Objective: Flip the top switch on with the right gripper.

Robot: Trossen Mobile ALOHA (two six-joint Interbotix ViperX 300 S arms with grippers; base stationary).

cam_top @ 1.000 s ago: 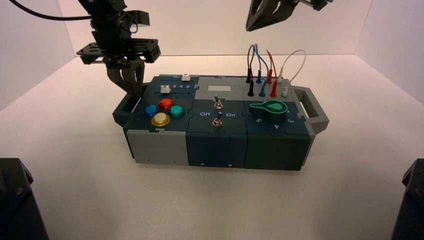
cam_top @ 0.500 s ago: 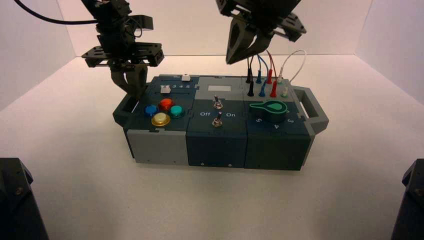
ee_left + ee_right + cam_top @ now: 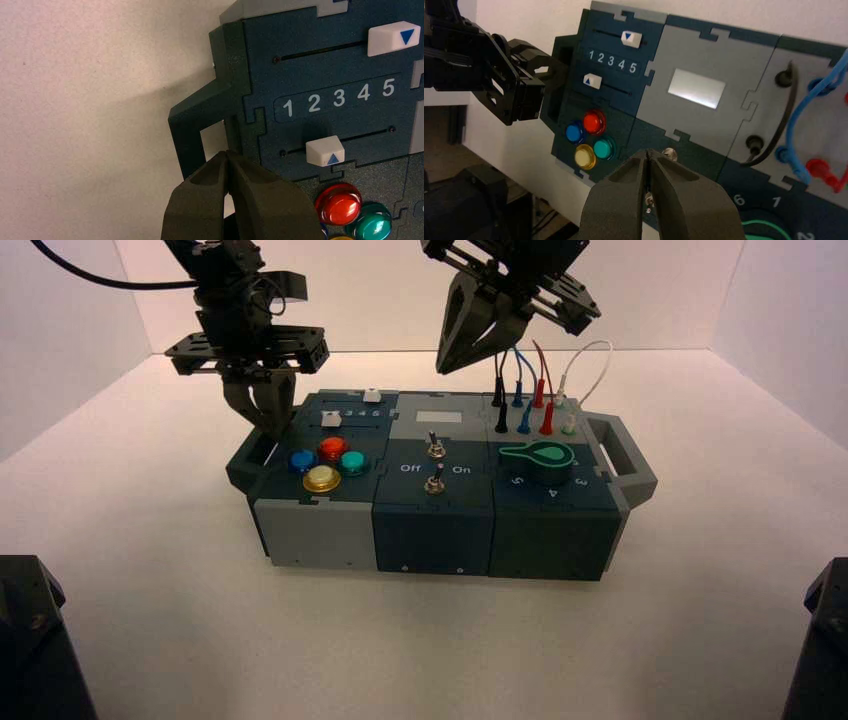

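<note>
Waiting switch: the top switch (image 3: 435,448) stands mid-box, just before the pale grey plate (image 3: 438,416), untouched.
Right end effector: the right gripper (image 3: 447,358) hangs above and behind the box (image 3: 430,530), fingers pressed together into one point, probably to nudge the small lever.
Close neighbour: the lower toggle (image 3: 434,483), between "Off" and "On", sits just beside; easy to bump.
Wires: coloured leads (image 3: 520,375) rise near the approach.
Left end effector: the left gripper (image 3: 262,410), also pressed together, is parked at the box's left handle (image 3: 200,120).
</note>
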